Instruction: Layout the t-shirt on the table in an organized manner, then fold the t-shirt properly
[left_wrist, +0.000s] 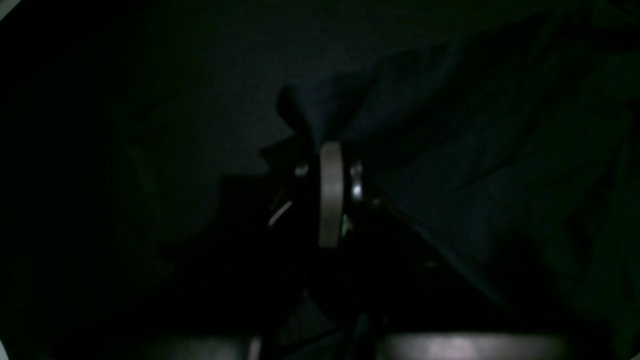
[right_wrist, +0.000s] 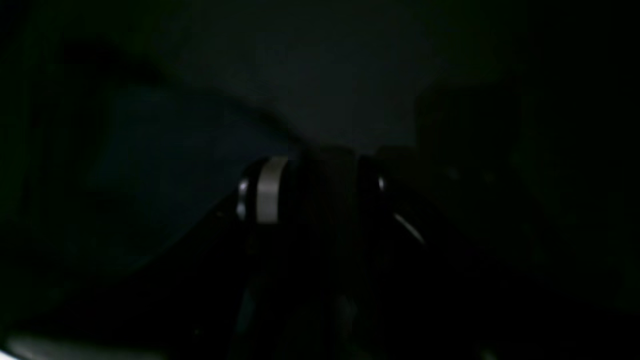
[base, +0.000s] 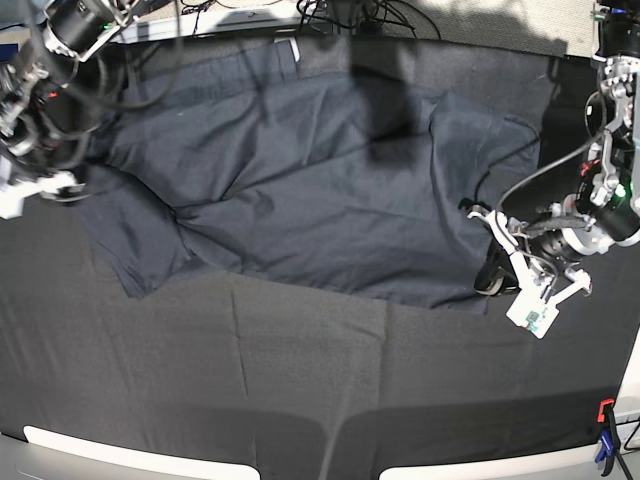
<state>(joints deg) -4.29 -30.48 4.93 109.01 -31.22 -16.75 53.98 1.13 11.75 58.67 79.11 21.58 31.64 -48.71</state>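
The dark navy t-shirt (base: 300, 180) lies spread and wrinkled across the far half of the black-clothed table (base: 300, 400), with its white neck label (base: 293, 48) at the far edge. My left gripper (base: 490, 278) is at the shirt's right edge. In the left wrist view it (left_wrist: 330, 142) is shut on a pinch of the shirt (left_wrist: 450, 150). My right gripper (base: 70, 188) sits at the shirt's left edge. In the dim right wrist view its jaws (right_wrist: 320, 165) stand partly apart with only dark table cloth and shadow in the gap and the shirt (right_wrist: 150, 150) beside them.
An orange-and-blue clamp (base: 605, 435) holds the cloth at the near right corner. Cables (base: 350, 15) run along the far edge, and a thin cable (base: 505, 165) loops over the shirt's right side. The pale table edge (base: 120, 452) shows at the front.
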